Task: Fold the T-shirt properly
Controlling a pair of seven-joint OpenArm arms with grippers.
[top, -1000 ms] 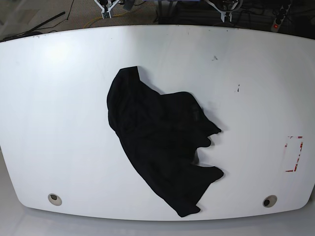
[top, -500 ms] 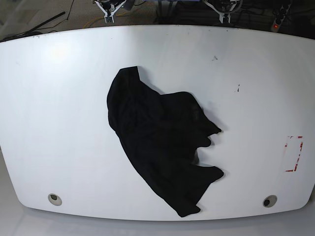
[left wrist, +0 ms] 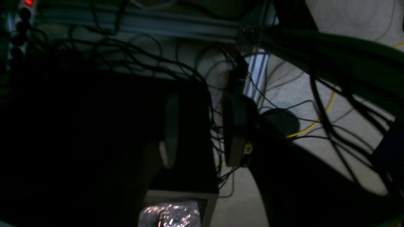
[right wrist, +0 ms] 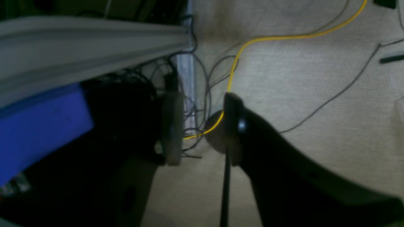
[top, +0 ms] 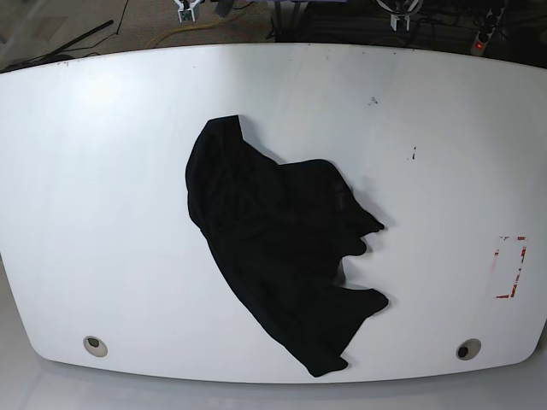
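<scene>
The black T-shirt lies crumpled in a slanted heap in the middle of the white table, running from upper left to lower right. It shows in neither wrist view. Both grippers hang beyond the table's far edge, far from the T-shirt. Only the tips of the left gripper and the right gripper reach into the base view at its top. In the left wrist view the left gripper is open over floor cables, holding nothing. The right gripper is open too, over carpet with nothing between its fingers.
Two round holes sit near the table's front corners, and red marks lie at its right. Behind the table are tangled cables, a yellow cable, a blue box and a power strip light.
Both grippers have drawn back toward the top of the base view, so less of them shows. The T-shirt has not moved.
</scene>
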